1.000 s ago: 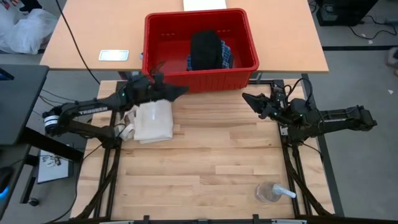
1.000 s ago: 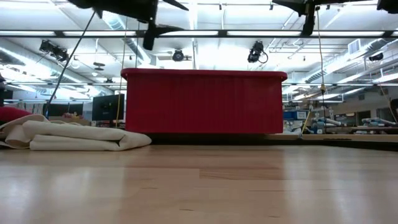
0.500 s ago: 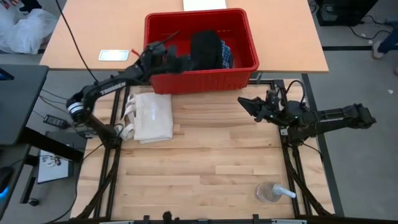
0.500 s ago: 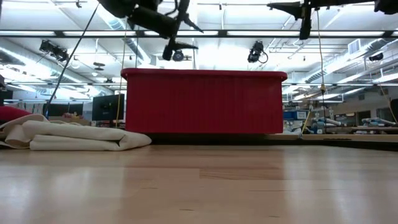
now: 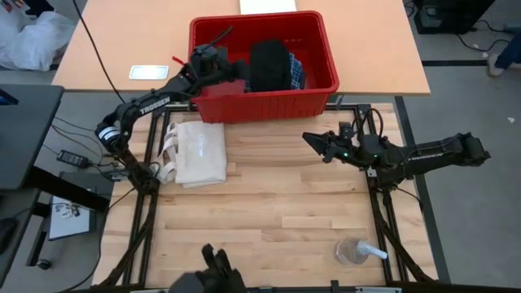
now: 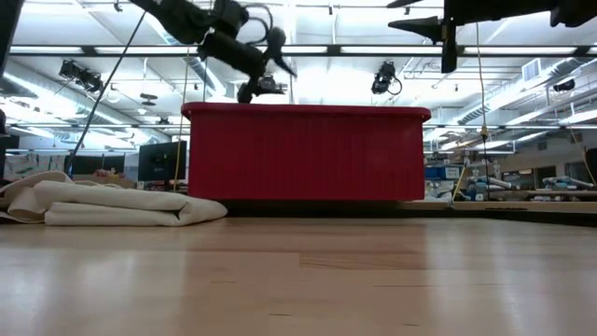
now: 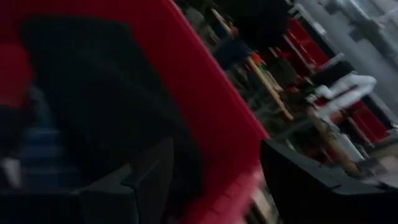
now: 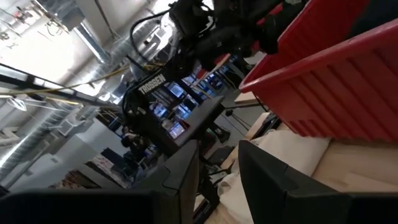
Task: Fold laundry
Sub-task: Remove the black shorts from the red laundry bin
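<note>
Reaching: the left gripper (image 5: 230, 68) hangs above the red bin (image 5: 212, 102), just beside the black garment (image 5: 269, 65); its fingers (image 7: 152, 174) stand spread apart, holding nothing.
Right arm: the right gripper (image 5: 313, 142) waits above the bench (image 5: 277, 203), well apart from the bin, its fingers (image 8: 186, 168) parted and empty.
Laundry: the black garment lies bunched in the bin over the plaid garment (image 5: 298, 75), of which only a corner shows; a cream folded cloth (image 5: 199, 152) sits flat on the bench near the left arm's base.
Risk, snagging: closing on the black heap may well catch the plaid piece beneath and lift both together.
Risk, bin: a pull toward the near wall could drag cloth over the rim or shift the light bin.
Materials: limp, soft fabric that will sag and slip; ribbed rigid plastic walls; smooth planked wood.
</note>
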Robot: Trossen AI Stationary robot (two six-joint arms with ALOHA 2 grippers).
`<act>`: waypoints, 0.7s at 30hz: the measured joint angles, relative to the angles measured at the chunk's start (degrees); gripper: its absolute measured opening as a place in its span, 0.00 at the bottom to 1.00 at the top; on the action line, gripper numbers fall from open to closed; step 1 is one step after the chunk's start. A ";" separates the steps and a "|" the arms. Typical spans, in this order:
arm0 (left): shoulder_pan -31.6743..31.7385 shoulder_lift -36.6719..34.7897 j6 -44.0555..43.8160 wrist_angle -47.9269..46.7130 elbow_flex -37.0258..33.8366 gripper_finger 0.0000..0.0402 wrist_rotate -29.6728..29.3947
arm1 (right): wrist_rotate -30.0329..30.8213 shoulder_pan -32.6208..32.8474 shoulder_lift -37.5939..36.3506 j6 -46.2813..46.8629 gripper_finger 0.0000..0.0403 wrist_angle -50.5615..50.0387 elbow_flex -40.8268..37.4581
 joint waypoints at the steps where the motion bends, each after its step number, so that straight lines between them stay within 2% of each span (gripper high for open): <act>1: 0.95 0.59 -0.75 -0.15 -0.02 0.61 0.43 | 0.34 -0.14 0.18 0.05 0.31 0.02 0.00; 6: 5.37 6.32 -4.96 5.06 -0.02 0.61 10.34 | 1.70 -1.29 0.13 -0.11 0.31 0.00 0.00; 11: 6.54 12.53 -9.03 17.91 -0.07 0.61 17.48 | 1.60 -2.56 0.13 0.08 0.31 -0.24 0.00; 14: 6.45 14.64 -11.52 22.71 -0.02 0.61 18.27 | 1.43 -3.08 0.11 0.15 0.31 -0.27 0.00; 21: 6.54 15.22 -12.16 19.85 -0.04 0.61 17.87 | 1.17 -3.67 0.11 1.26 0.31 -0.42 0.00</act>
